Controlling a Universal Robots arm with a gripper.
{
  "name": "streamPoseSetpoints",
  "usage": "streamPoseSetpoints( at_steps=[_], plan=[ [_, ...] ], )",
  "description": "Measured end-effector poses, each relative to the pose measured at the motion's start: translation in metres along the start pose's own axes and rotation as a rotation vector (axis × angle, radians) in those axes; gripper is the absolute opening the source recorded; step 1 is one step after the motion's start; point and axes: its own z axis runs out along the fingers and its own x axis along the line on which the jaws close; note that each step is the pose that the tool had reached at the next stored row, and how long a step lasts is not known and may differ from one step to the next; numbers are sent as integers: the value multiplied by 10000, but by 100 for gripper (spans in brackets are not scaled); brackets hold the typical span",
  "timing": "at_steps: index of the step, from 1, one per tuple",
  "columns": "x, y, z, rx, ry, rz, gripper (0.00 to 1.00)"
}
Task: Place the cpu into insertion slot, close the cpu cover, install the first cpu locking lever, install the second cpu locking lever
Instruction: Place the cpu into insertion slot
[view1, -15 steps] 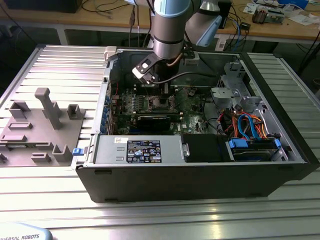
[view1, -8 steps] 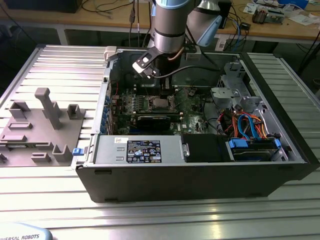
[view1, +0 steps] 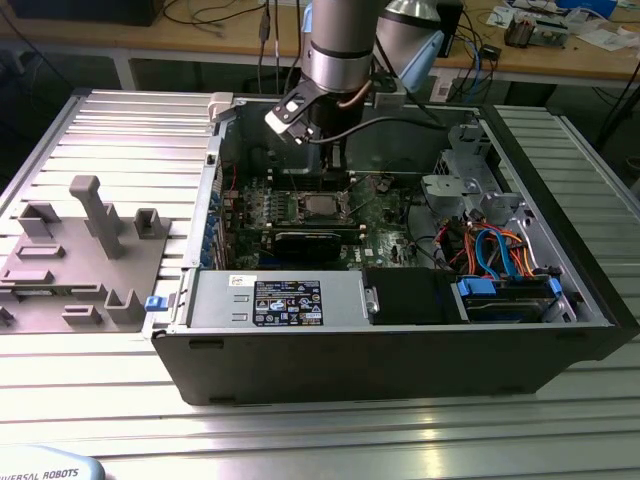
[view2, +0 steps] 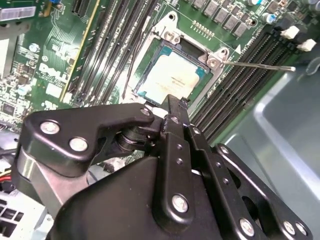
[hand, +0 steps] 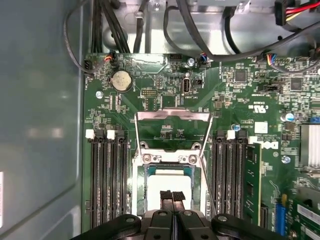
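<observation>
**Two levers free, cover up: snag and seating risk**

One chip, and it's down. The cpu (hand: 170, 181) lies flat inside the insertion slot (hand: 170, 159), pale top showing, and looks square to the rim in both wrist views. Can't tell whether it has dropped fully into its keys.

The cpu cover (hand: 173, 115) stands swung open behind the slot, with green board visible through its cut-out. Neither lever is latched. One locking lever (view2: 257, 65) sticks out over the memory slots (view2: 235, 85). The second locking lever (view2: 136, 70) lies along the opposite side of the slot.

The claw (hand: 172, 195) is clenched, pads together with nothing between them, right over the chip's near edge. Touching or hovering, can't tell.

Risks as I see them:
- The tips are very close to the chip. Any sideways drag could shift or tilt it, and a cover shut on a skewed chip would likely bend socket contacts.
- An off-centre push on the cover could let it slip off the clenched tips and slap down.
- The free levers look thin and springy. A glancing push could skate off onto the memory slots or nearby board parts.
- The work sits deep inside the open case (view1: 400, 340) on the desk (view1: 400, 430). A wide wrist swing could clip the case walls.
</observation>
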Motion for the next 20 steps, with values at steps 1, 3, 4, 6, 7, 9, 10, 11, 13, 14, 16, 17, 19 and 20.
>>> streamPoseSetpoints(
  at_steps=[1, 3, 4, 6, 7, 9, 10, 11, 13, 14, 16, 17, 19, 20],
  plan=[
    [0, 0, -19, 0, 1, 0, 11],
    [0, 1, -58, 0, 1, 0, 11],
    [0, 1, -77, 0, 0, 0, 11],
    [0, 1, -99, 0, 1, 0, 11],
    [0, 1, -108, 0, 1, 0, 11],
    [0, 2, -134, 0, 0, 0, 11],
    [0, 2, -146, 0, 0, 0, 11],
    [0, 2, -159, 0, 0, 0, 11],
    [0, 2, -178, 0, 0, 0, 11],
    [0, 3, -188, -1, 1, 0, 11],
    [0, 3, -213, -1, 1, 0, 11],
    [0, 3, -226, -1, 1, 0, 11],
    [0, 4, -262, 0, 1, 0, 11],
    [0, 4, -285, -1, 1, 0, 11]
  ],
)
